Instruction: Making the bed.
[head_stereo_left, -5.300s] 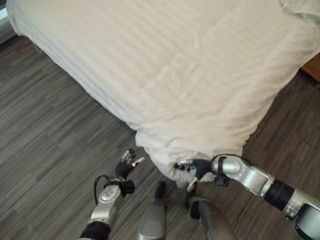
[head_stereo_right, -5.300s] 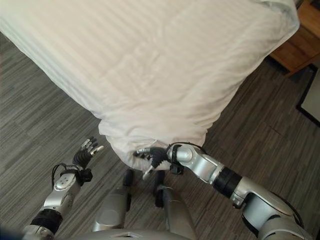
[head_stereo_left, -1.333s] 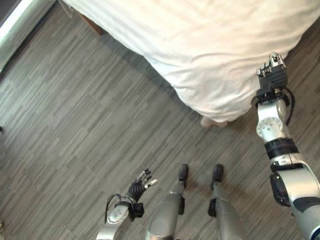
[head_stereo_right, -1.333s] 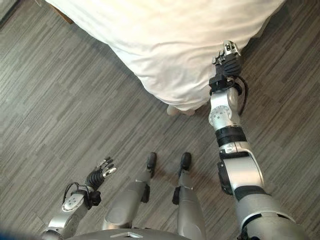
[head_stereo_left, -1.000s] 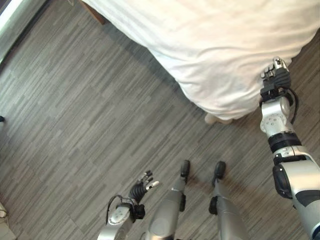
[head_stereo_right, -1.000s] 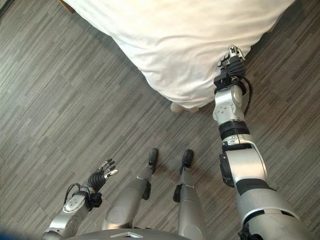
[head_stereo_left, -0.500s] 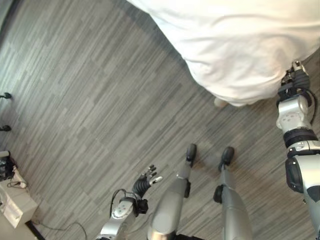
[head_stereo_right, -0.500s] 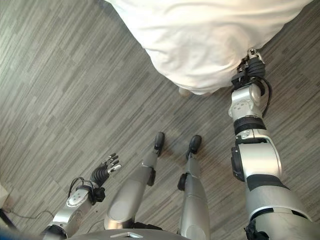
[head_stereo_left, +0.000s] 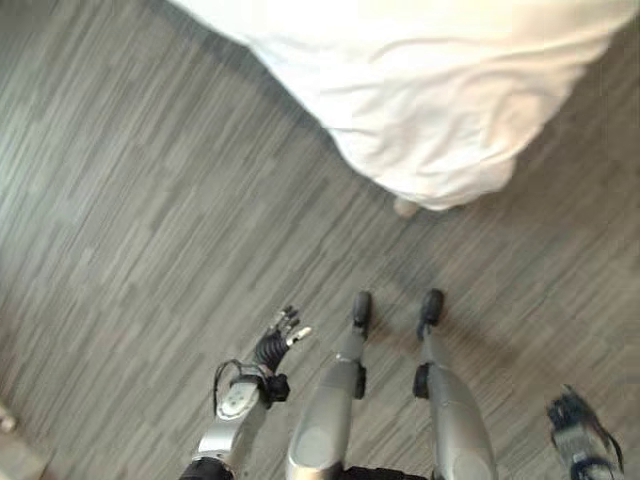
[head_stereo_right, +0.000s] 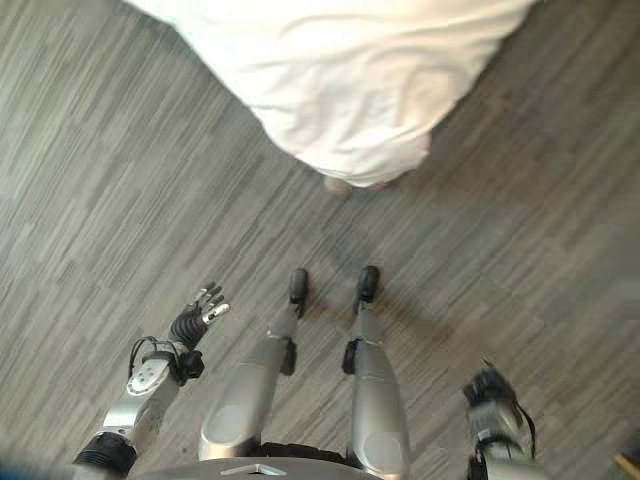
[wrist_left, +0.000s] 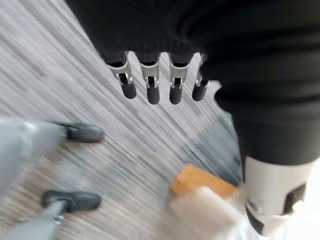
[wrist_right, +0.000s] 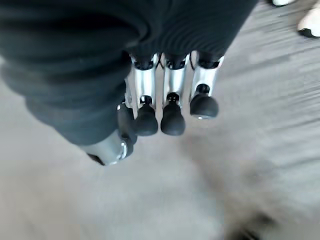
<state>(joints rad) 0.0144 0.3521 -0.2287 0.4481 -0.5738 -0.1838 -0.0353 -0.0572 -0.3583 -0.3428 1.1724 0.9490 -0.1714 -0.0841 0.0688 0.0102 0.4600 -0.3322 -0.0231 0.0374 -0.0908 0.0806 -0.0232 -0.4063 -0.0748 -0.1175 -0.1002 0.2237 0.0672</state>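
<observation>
While the white duvet (head_stereo_left: 430, 90) is draping over the bed's corner and hanging toward the grey plank floor (head_stereo_left: 130, 200), neither hand is touching it, probably because that corner is already dressed. The left hand (head_stereo_left: 274, 340) is hanging low beside the body, fingers relaxed and holding nothing. The right hand (head_stereo_right: 488, 388) is hanging well apart from the bedding, fingers curled nearly shut, also holding nothing.

The bed (head_stereo_left: 430, 90) is cut off by the upper edge, and the right hand (head_stereo_left: 572, 415) appears blurred at the lower corner.
</observation>
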